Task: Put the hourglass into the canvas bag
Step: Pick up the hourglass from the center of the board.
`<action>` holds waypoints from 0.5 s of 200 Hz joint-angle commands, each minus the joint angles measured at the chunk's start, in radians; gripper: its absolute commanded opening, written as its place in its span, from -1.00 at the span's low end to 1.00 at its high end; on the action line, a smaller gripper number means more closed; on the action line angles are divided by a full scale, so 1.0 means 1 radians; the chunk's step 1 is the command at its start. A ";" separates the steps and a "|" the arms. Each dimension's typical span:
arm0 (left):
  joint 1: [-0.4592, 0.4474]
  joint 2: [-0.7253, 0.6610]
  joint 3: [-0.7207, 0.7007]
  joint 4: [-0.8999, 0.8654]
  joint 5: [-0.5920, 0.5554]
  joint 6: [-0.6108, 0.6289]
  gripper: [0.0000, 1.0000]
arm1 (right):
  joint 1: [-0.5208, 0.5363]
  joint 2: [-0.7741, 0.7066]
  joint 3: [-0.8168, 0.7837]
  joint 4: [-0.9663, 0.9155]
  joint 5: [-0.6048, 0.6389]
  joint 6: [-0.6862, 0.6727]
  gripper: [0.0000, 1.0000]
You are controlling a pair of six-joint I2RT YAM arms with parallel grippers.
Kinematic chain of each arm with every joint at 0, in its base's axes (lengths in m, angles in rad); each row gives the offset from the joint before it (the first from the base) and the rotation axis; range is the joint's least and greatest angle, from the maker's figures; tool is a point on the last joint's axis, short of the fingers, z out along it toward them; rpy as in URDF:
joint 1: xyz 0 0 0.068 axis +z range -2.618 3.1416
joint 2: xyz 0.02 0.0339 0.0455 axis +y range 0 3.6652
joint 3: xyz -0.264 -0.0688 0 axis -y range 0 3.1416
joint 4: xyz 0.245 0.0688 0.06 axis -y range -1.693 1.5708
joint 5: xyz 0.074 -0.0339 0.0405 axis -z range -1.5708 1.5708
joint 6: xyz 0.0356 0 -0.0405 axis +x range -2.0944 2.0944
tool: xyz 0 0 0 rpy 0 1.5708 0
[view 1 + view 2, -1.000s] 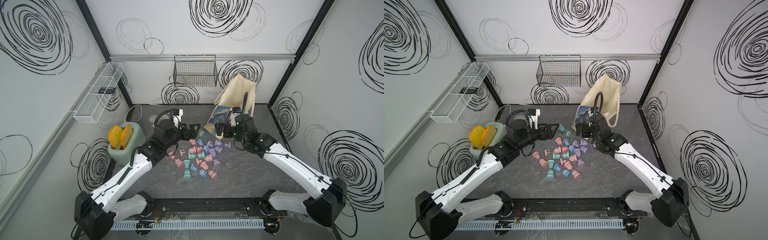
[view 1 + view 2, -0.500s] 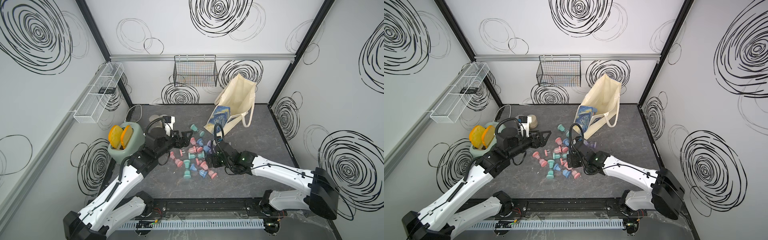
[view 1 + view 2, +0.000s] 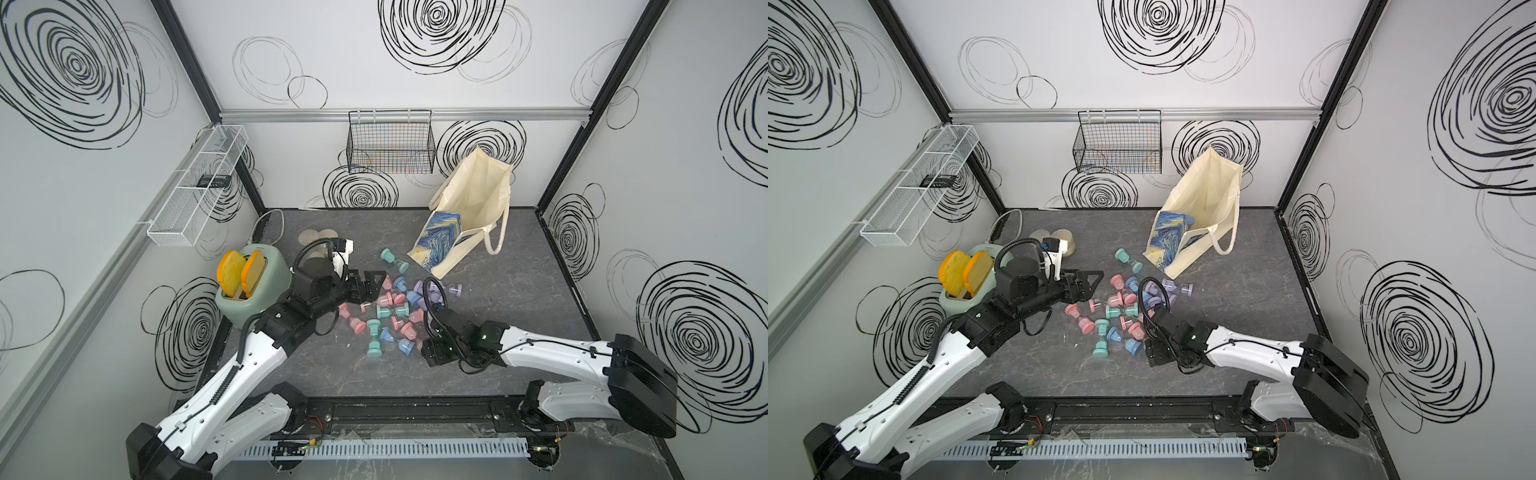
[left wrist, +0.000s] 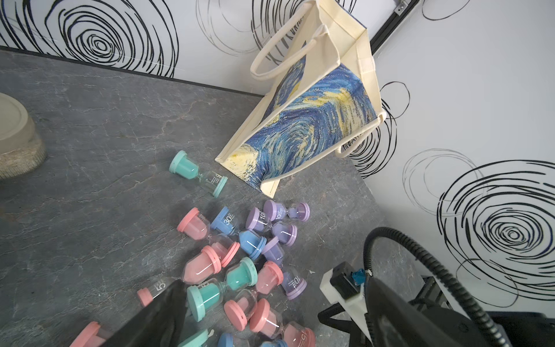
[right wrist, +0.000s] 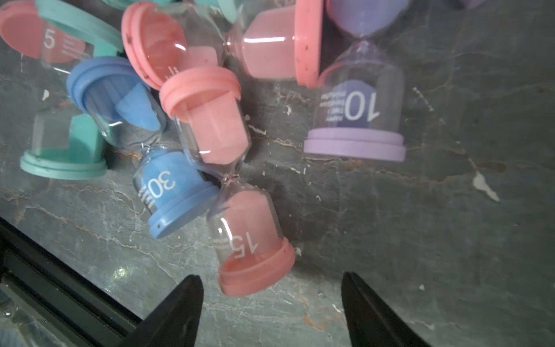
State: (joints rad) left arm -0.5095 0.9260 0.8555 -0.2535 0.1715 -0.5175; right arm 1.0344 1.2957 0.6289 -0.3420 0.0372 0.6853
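Nearest, by the front edge of the dark grey stone-look desk, the right gripper stands released, jaws apart and empty. The pink-capped glass hourglass marked 15 lies on its side, its near cap just ahead of the fingertips, touching neither. Beyond, mid-desk, sprawls a heap of pink, teal, blue and purple hourglasses, with the left gripper spread and empty on the side toward the desk's left edge. Farthest, near the back right corner, the cream canvas bag with blue-and-yellow swirl print stands tilted, mouth open.

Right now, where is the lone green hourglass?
In both top views the lone green hourglass lies on its side beside the canvas bag's printed base, beyond the pile.
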 commanded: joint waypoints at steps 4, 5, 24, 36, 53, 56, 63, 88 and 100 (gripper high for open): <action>-0.002 0.005 -0.003 0.014 0.008 0.016 0.92 | 0.009 0.036 0.004 0.050 0.010 -0.024 0.49; -0.001 0.006 -0.004 0.014 0.007 0.016 0.92 | 0.009 0.037 0.004 0.050 0.011 -0.025 0.49; -0.001 0.008 -0.004 0.022 0.005 0.015 0.92 | 0.007 0.080 0.023 0.050 0.021 -0.040 0.45; 0.000 0.007 -0.009 0.029 0.002 0.014 0.92 | 0.008 0.105 0.029 0.052 0.019 -0.049 0.43; 0.000 0.008 -0.010 0.030 -0.002 0.016 0.92 | 0.009 0.125 0.035 0.058 0.016 -0.062 0.40; 0.001 0.010 -0.010 0.030 -0.002 0.016 0.92 | 0.009 0.127 0.035 0.061 0.016 -0.066 0.40; 0.002 0.010 -0.013 0.032 -0.005 0.016 0.92 | 0.008 0.133 0.032 0.071 0.010 -0.073 0.38; 0.003 0.011 -0.016 0.037 -0.005 0.017 0.92 | 0.007 0.167 0.038 0.065 0.013 -0.085 0.32; 0.003 0.014 -0.018 0.039 -0.005 0.016 0.92 | 0.007 0.177 0.038 0.069 0.024 -0.089 0.32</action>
State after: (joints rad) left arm -0.5095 0.9356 0.8490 -0.2523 0.1711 -0.5117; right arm 1.0355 1.4403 0.6552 -0.2764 0.0418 0.6140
